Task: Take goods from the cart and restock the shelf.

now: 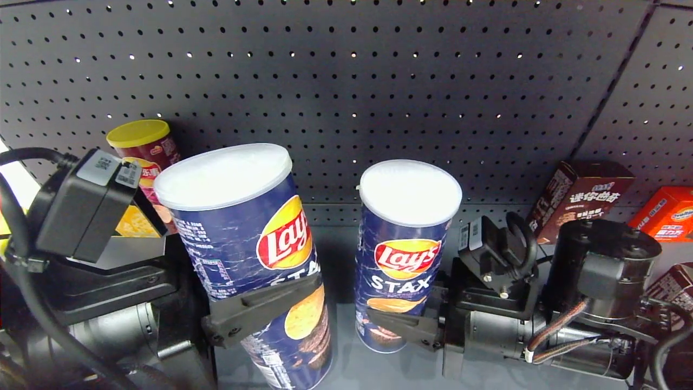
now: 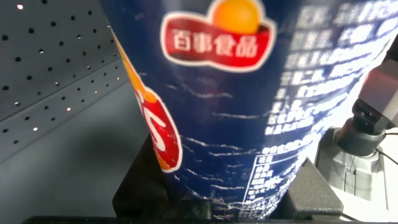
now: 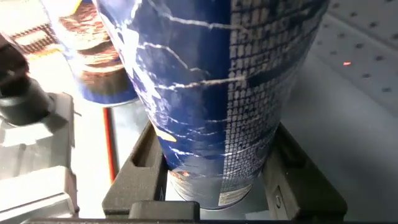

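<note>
Since both arms are loaded at once, I judge this to be the placing step, with everything measured against the dark pegboard wall (image 1: 379, 81) at the back. Below that wall runs the grey shelf board (image 1: 346, 374), the place the goods must go. The left can (image 1: 243, 244), a tall blue chip tube, stands well out from the wall and leans its lid toward it; the left gripper (image 1: 270, 303) is clenched around its lower body, low enough, I think, to steady the tube. The right can (image 1: 403, 244) sits closer to the wall and nearly upright, gripped near its base by the right gripper (image 1: 392, 325), jaws clamped on either side. Whether its bottom touches the board I cannot tell. Against the wall's right end lean a brown box (image 1: 582, 200) and an orange box (image 1: 668, 211); at its left end stands a yellow-lidded can (image 1: 143, 146). That leaves the middle gap for my two tubes.
</note>
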Motion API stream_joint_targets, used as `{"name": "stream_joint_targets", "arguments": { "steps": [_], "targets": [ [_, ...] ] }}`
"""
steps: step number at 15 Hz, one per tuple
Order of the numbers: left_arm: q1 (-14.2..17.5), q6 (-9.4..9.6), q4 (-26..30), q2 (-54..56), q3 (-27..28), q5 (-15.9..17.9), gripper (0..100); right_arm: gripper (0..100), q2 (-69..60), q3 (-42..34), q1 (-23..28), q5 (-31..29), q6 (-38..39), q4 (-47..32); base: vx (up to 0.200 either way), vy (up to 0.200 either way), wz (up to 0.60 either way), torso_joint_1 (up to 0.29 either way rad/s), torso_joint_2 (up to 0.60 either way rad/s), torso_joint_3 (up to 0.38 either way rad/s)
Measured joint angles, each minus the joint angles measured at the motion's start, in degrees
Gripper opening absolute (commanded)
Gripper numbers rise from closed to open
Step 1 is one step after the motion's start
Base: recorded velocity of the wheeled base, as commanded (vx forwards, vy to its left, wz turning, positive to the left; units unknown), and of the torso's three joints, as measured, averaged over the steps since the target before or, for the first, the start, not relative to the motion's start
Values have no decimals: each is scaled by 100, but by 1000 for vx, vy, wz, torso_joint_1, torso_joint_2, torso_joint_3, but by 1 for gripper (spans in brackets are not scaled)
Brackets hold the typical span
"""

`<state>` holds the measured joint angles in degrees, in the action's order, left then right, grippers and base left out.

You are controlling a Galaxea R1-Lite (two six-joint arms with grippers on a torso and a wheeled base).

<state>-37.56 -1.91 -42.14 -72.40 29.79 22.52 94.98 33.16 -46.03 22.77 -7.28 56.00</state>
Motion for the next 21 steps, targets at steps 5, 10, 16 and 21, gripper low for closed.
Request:
{"name": "stream_joint_targets", "arguments": {
  "steps": [5, 10, 16, 21],
  "targets": [
    [90, -112, -2, 7, -4, 4, 0, 0, 317, -317, -55, -110, 30, 517, 0, 0, 0, 0, 0, 0],
    [145, -145, -2, 7, -39, 1, 0, 0, 445, -483, -77, -180, 35, 583, 0, 0, 0, 0, 0, 0],
    [182, -148, -11, 7, -55, 6, 0, 0, 424, -712, -187, -178, 35, 757, 0, 0, 0, 0, 0, 0],
    [178, -150, -11, 7, -55, 1, 0, 100, 400, -836, -199, -187, 35, 739, 0, 0, 0, 0, 0, 0]
  ]
}}
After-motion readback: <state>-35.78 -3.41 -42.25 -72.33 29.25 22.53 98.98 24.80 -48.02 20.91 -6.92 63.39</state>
